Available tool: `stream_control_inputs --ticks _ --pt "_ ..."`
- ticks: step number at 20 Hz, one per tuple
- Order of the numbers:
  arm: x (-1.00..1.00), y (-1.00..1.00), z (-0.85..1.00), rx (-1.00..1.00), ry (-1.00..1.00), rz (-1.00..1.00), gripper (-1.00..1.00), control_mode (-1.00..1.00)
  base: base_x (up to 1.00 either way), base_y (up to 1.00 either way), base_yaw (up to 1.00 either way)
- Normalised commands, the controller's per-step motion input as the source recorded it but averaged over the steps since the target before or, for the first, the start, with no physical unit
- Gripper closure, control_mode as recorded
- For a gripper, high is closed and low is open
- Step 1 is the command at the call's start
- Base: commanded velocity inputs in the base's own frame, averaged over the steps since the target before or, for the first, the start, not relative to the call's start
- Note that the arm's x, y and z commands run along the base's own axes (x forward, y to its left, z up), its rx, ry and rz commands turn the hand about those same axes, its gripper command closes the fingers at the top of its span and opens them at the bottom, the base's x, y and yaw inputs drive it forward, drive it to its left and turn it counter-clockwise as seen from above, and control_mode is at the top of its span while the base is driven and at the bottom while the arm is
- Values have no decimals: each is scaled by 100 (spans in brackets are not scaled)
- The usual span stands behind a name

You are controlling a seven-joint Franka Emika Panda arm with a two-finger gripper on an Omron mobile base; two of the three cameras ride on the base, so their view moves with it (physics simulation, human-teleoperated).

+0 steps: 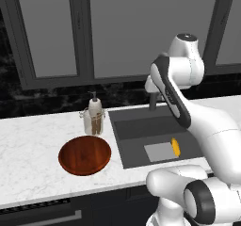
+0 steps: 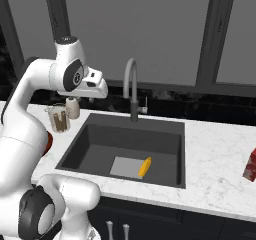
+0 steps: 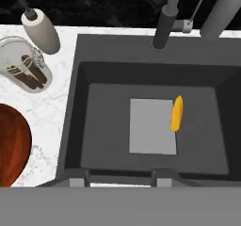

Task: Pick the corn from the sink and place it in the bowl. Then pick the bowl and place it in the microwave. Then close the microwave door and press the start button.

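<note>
Marble counter (image 1: 28, 140) holds dark sink (image 1: 136, 126) below grey windows (image 1: 122, 27).

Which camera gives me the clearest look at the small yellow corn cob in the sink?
The hand view: the small yellow corn cob lies unobstructed beside the pale square. Both base views show it smaller, and the left one shows it close by the white arm.

- The arm (image 1: 197, 121) is glossy white, built of thick rounded segments, at the right side of the left base view.
- A dark grey band (image 1: 173, 95) runs along one segment, upper right of centre there.
- Round dark joint rings (image 1: 200, 200) sit at the lower right, between white shells.
- In the right base view, upper left, a white rounded cap carries a dark round disc (image 2: 77, 77) with a small pale mark.
- A dark top ring (image 2: 66, 39) crowns that cap.
</note>
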Motion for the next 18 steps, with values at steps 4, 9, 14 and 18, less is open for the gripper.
stream_control_inputs --ticks 4,9,14,18 --pt "-41 0 0 0 0 0 -100 -100 0 0 0" --pt "-98 -31 -31 -6 13 0 -100 -100 0 0 0" --pt "-54 -45 -76 -2 21 -1 -100 -100 0 0 0" --pt "11 -59 -58 0 1 -10 -100 -100 0 0 0"
